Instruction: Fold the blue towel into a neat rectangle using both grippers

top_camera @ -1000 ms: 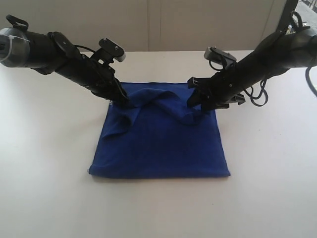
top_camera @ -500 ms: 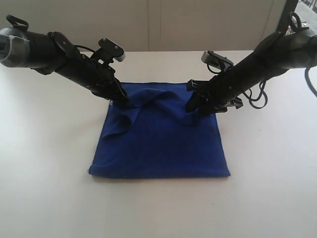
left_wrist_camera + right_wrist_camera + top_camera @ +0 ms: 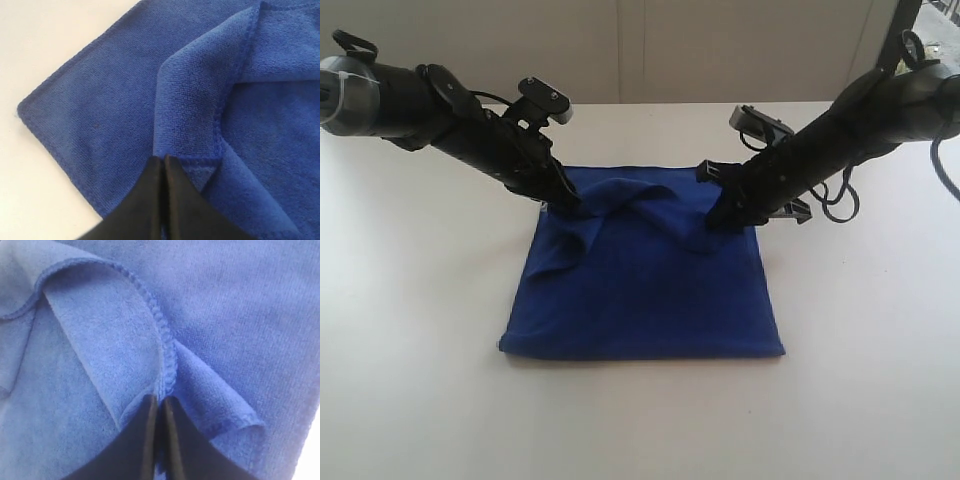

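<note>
Gripping blue towel (image 3: 640,300): left fingers (image 3: 142,210), right fingers (image 3: 132,450) both clamped | white tabletop (image 3: 420,380) | pale wall (image 3: 720,50) behind

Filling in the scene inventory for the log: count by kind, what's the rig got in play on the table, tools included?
Blue towel: 1
Tools: 2, the left tool and the right tool, each shut on a fold of the towel
Total: 3
</note>
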Action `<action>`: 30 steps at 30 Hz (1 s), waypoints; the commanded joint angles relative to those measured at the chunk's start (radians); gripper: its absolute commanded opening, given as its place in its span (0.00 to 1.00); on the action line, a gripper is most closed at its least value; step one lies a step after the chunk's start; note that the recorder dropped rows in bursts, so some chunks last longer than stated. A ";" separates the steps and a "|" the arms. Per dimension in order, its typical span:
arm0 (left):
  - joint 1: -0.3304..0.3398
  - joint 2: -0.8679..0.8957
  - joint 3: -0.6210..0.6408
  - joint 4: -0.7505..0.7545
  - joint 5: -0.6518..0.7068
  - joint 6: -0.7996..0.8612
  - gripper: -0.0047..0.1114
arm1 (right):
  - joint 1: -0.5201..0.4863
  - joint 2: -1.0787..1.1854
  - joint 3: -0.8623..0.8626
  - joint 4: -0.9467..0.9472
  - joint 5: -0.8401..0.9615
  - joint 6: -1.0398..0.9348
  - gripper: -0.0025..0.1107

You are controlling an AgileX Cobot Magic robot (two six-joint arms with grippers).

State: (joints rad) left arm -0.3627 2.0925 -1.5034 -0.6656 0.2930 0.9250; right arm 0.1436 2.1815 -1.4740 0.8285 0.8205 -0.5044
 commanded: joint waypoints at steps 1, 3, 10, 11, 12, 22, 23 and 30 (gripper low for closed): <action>0.001 -0.008 0.007 -0.013 0.016 -0.016 0.04 | -0.003 -0.008 -0.002 0.010 -0.037 0.013 0.02; 0.001 -0.008 0.007 -0.013 0.016 -0.024 0.04 | -0.003 -0.012 -0.002 0.010 -0.041 0.013 0.02; 0.001 -0.046 0.007 -0.013 0.075 -0.047 0.04 | -0.005 -0.082 -0.002 -0.009 -0.105 -0.070 0.02; 0.001 -0.061 0.007 -0.013 0.082 -0.059 0.04 | -0.005 -0.101 -0.002 -0.028 -0.112 -0.072 0.02; 0.001 -0.083 0.007 -0.013 0.095 -0.084 0.04 | -0.005 -0.128 -0.002 -0.060 -0.118 -0.072 0.02; 0.001 -0.385 -0.057 0.160 0.527 -0.469 0.04 | -0.005 -0.468 -0.002 -0.310 0.134 -0.064 0.02; 0.001 -0.405 -0.057 0.173 0.612 -0.517 0.04 | -0.001 -0.498 -0.002 -0.310 0.177 -0.064 0.02; -0.003 -0.505 -0.035 0.173 0.818 -0.607 0.04 | 0.084 -0.705 0.132 -0.404 0.249 0.053 0.02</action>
State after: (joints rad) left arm -0.3627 1.6482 -1.5566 -0.4868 1.0471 0.3475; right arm 0.2041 1.5509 -1.3975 0.4743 1.0602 -0.5063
